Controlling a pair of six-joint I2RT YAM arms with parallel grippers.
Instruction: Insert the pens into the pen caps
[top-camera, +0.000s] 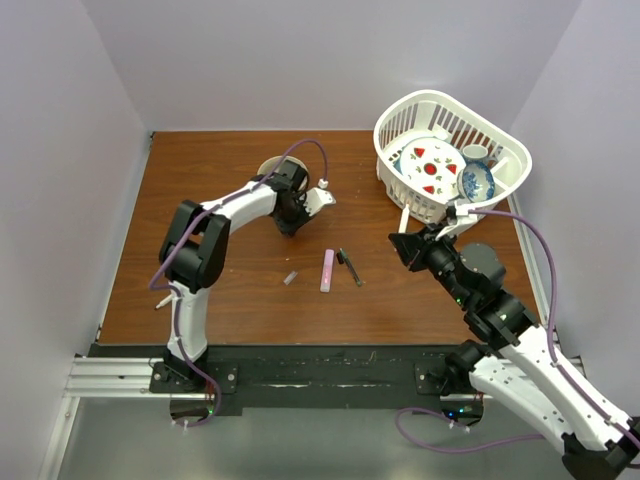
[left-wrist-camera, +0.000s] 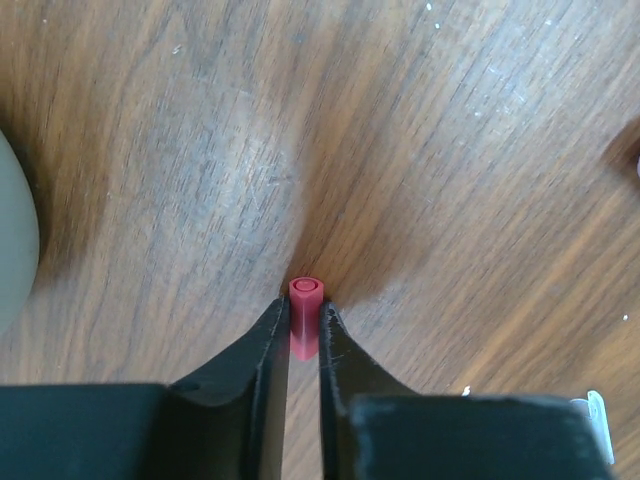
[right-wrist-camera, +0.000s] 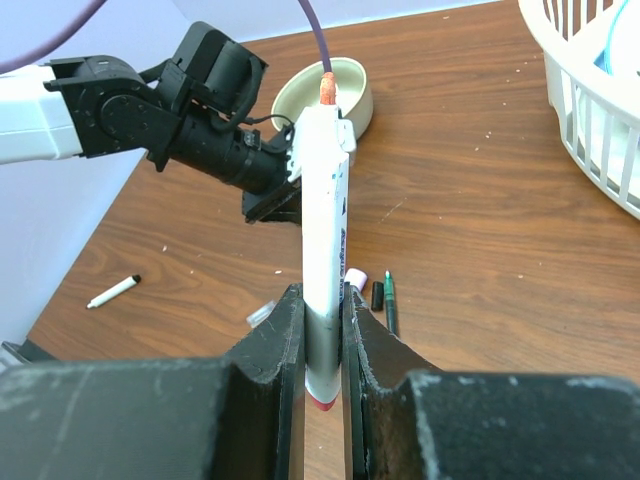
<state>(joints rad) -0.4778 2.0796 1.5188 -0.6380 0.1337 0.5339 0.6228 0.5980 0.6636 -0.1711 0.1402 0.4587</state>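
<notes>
In the left wrist view my left gripper is shut on a small red pen cap that stands on end on the wooden table, its open end facing the camera. My right gripper is shut on a white-bodied pen with a red tip pointing up. On the table between the arms lie a pink marker, a dark grey pen and a grey cap. Another white pen lies far left.
A tan round bowl sits just behind the left gripper. A white basket holding dishes stands at the back right, close above the right gripper. A short dark cap lies by the dark pen.
</notes>
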